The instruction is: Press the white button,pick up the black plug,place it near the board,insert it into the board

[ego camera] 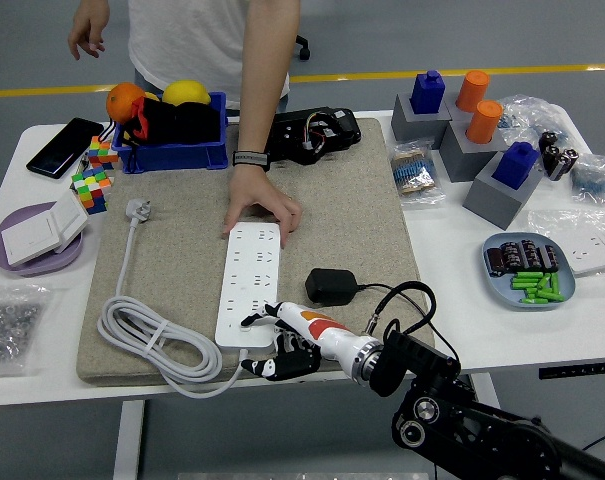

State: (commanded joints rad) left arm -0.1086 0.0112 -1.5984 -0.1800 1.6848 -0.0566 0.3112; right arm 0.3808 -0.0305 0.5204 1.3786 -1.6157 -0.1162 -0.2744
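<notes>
One robot hand (278, 343), the right one, reaches in from the lower right of the frame to the near end of the white power strip (250, 281). Its index finger (256, 319) is stretched out with the tip on the strip's near end, where the white button (244, 324) sits; the remaining fingers are curled under beside the strip's lower edge, gripping nothing. The strip lies lengthwise at the centre of the grey mat (352, 225) that covers the middle of the white worktop (462, 270).

Just right of the strip, near the robot's wrist, the black plug (330, 286) rests on the mat, its thin black cable looping toward the lower right. At the strip's far end a person's hand (259, 207) is laid flat, fingers touching the strip's top edge and holding it down. The strip's own white cord (152, 343) lies coiled at the lower left of the mat, its plug end (137, 210) further up the left side. No left robot arm shows in the frame.
</notes>
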